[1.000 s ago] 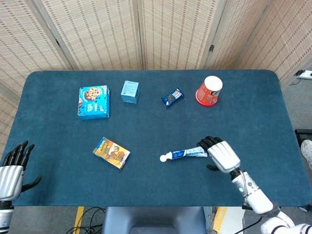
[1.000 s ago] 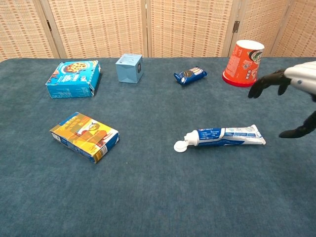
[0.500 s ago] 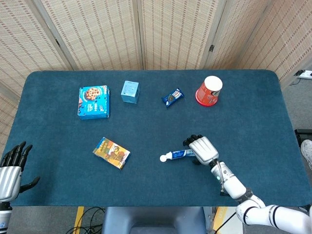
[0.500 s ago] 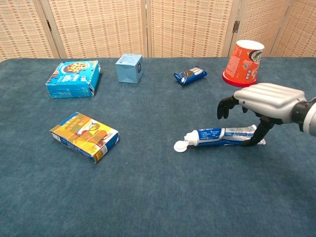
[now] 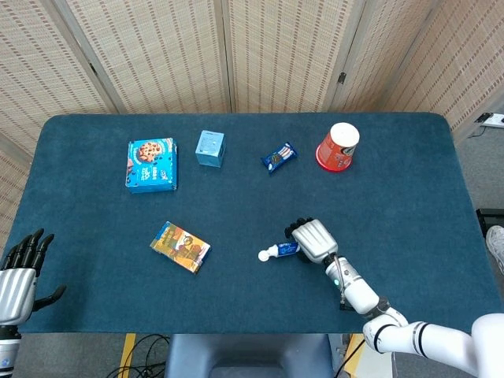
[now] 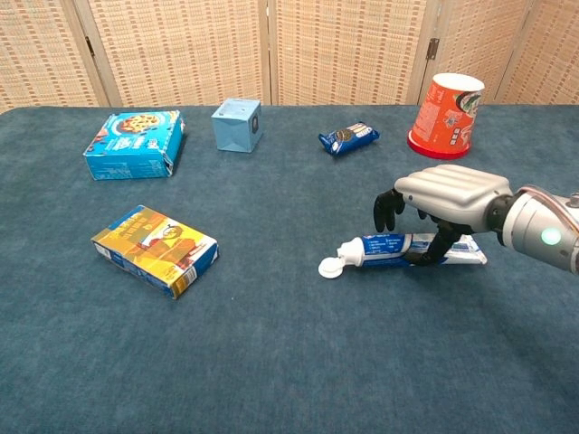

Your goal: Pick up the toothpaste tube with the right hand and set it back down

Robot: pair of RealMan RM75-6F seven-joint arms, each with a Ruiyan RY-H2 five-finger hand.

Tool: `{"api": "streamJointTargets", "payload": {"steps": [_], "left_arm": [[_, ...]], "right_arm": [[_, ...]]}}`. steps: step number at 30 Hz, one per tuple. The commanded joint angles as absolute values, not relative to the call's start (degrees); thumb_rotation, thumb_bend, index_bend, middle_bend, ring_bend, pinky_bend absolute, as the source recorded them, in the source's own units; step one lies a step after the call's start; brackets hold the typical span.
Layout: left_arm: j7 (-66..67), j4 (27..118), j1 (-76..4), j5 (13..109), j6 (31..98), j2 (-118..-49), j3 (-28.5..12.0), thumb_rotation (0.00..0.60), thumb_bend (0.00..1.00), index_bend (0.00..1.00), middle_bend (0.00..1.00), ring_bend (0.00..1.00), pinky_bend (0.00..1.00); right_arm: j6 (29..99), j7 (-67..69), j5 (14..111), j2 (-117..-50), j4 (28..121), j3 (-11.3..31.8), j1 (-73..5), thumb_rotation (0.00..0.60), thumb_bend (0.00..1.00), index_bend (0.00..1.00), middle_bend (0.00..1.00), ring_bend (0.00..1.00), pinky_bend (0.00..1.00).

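Toothpaste tube [image 6: 412, 250] lies flat on the blue table [image 6: 289, 362], cap pointing left. My right hand [image 6: 443, 194] arches over its middle, fingers spread and curled down either side, nothing gripped yet (thumb looks near the near edge). Next I close, then lift.

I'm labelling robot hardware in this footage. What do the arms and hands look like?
Each hand has a ribbed silver-grey back and black fingers: right hand, left hand. The right forearm is a silver-grey cylinder with a small green light, widening to a white arm segment in the head view.
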State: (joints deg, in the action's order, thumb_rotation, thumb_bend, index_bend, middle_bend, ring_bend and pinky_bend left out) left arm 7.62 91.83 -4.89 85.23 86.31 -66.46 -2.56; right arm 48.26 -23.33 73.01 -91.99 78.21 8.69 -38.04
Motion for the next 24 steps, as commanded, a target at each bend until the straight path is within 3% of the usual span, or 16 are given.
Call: {"api": "streamJointTargets", "payload": {"steps": [1,12,18,24], "left_arm": [[7.31,91.43,-4.84,85.20,86.23,-66.71,-2.50,0.600,0.20,0.04,0.01,0.00,0.15],[6.20,90.03,-4.78,85.48,86.15,-67.28,-2.34,0.600,0.20,0.04,0.01,0.00,0.15],[6.38,89.71,-5.74,86.05,85.49,-67.15,-2.75,0.600,0.20,0.04,0.01,0.00,0.15],[5.37,90.81,-9.50,88.07,83.11,-66.12,-4.54,0.600,0.20,0.04,0.01,0.00,0.15]], "right_arm": [[48.14,-23.90,72.33,-92.43,78.02,8.60,-38.54,0.600,0.34,0.38,0.41,0.28,0.37],[48.62,-26.11,70.09,-93.43,77.42,7.34,-39.34,0.600,0.37,0.49,0.48,0.32,0.38],[50.89,-24.56,71.21,-92.80,78.73,7.35,-39.01,0.600,0.49,0.61,0.58,0.40,0.42],[54.36,-16.65,75.51,-89.97,82.84,8.35,-38.31,0.600,0.52,0.67,0.63,0.46,0.46]]}}
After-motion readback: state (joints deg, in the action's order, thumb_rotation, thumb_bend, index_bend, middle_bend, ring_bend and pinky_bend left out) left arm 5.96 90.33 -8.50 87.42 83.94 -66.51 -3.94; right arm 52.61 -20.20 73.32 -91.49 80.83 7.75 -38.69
